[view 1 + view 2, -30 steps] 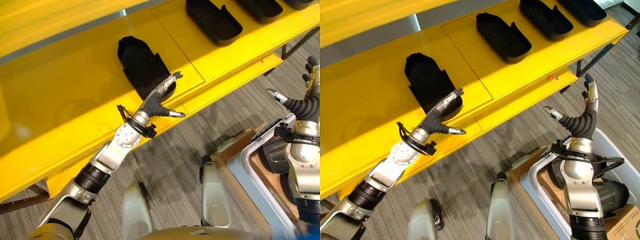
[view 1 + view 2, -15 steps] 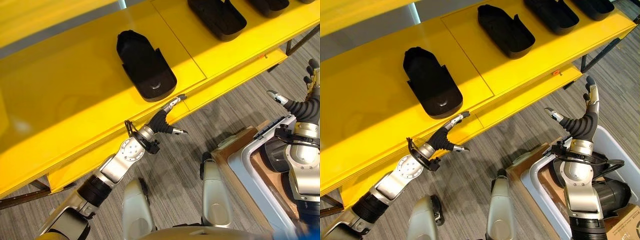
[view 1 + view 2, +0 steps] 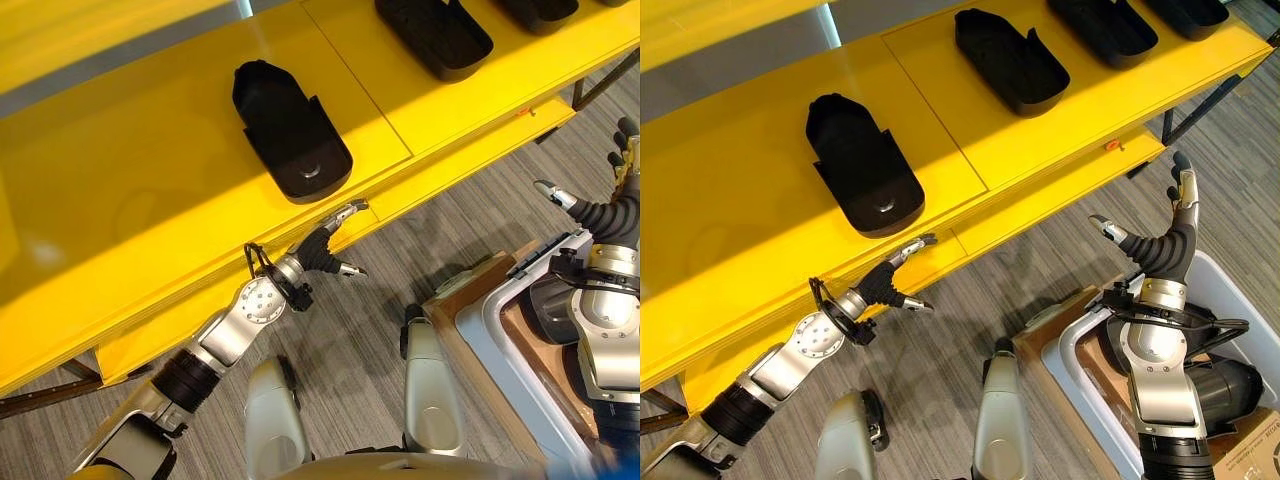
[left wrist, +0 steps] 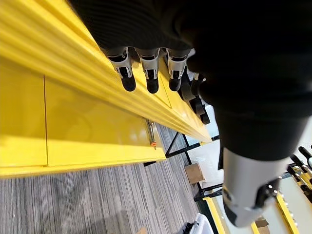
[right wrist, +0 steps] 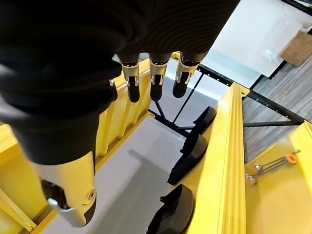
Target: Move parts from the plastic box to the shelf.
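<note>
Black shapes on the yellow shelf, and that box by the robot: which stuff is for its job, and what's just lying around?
For the job:
black part nearest the left hand, lying on the shelf
more black parts further along
yellow shelf
plastic box, beside the right arm
left hand, open, holding nothing
right hand, open, raised over the box

Just lying about:
brown cardboard beside the box

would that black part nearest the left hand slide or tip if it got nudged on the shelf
The black part looks like stiff moulded plastic, so it probably keeps its shape. It lies low and flat on the glossy yellow shelf, so it would likely slide rather than tip. Hollow, so probably light.
</note>
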{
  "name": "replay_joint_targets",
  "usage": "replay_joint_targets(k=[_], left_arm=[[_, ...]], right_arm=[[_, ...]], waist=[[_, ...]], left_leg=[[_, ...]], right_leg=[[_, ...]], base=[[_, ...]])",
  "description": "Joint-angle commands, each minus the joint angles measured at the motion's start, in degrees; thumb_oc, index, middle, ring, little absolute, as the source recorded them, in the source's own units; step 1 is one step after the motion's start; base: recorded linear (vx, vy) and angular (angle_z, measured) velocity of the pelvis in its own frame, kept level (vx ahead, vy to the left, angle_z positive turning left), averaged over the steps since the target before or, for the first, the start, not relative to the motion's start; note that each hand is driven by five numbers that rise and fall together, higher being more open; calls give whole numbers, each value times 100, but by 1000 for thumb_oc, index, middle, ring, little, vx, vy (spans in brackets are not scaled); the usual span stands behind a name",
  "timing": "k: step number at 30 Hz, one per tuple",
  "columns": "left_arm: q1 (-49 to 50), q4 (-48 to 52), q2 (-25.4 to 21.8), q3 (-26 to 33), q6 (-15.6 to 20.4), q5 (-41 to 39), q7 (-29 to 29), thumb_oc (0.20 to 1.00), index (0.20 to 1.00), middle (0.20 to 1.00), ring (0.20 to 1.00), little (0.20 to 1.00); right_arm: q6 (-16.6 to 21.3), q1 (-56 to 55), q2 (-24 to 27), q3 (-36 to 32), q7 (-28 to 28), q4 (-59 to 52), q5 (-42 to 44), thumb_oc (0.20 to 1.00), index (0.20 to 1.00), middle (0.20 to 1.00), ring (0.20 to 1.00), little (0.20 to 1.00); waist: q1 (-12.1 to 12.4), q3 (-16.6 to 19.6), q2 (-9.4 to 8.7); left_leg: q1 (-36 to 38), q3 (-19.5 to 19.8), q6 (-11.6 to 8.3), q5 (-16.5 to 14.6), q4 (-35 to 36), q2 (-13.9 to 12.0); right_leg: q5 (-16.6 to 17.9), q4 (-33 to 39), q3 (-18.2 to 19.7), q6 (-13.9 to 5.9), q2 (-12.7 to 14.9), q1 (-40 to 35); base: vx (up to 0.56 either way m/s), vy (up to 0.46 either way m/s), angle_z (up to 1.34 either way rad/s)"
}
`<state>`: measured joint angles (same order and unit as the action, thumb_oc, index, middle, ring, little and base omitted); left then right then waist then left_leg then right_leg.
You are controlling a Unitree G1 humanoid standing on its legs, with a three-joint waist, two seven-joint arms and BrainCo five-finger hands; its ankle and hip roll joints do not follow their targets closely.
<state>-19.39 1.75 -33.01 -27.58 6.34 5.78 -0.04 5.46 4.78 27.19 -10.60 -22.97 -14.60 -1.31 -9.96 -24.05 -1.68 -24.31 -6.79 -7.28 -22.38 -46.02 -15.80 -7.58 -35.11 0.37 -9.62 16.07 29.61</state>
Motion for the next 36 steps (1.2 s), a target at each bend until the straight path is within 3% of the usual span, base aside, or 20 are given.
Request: replay_joint_targets(k=[1, 22, 27, 36], left_arm=[[-299, -7, -162, -2, 162, 147, 99, 1000, 1000, 1000, 1000, 1000], [-699, -951, -124, 174, -21, 683, 543, 1000, 1000, 1000, 1000, 1000], [-725, -1373, -68, 556, -157, 734, 889, 1000, 1000, 1000, 1000, 1000], [-870, -1700, -52, 738, -251, 860, 1099, 1000, 1000, 1000, 1000, 1000]], right_arm=[[285, 107, -71, -373, -151, -331, -54, 1000, 1000, 1000, 1000, 1000], [277, 89, -84, -328, -105, -256, -6, 1000, 1000, 1000, 1000, 1000], [258, 126, -105, -265, -65, -176, 29, 1000, 1000, 1000, 1000, 1000], [255, 113, -128, -246, -62, -134, 46, 1000, 1000, 1000, 1000, 1000]], waist=[[-39, 233, -110], [-111, 258, -130], [-95, 257, -171], [-115, 274, -186]], left_leg=[[45, 234, 20, 467, 306, 13], [41, 185, 8, 381, 220, -27], [-27, 192, 6, 366, 148, -34], [-63, 188, 0, 359, 127, -41]], right_leg=[[-392, -596, 39, 241, 125, -76], [-450, -665, 90, 211, 83, -32], [-451, -715, 108, 223, 70, 22], [-458, -747, 150, 218, 40, 83]], base=[[0, 0, 0], [5, 2, 0], [34, 5, -3], [2, 0, 0]])
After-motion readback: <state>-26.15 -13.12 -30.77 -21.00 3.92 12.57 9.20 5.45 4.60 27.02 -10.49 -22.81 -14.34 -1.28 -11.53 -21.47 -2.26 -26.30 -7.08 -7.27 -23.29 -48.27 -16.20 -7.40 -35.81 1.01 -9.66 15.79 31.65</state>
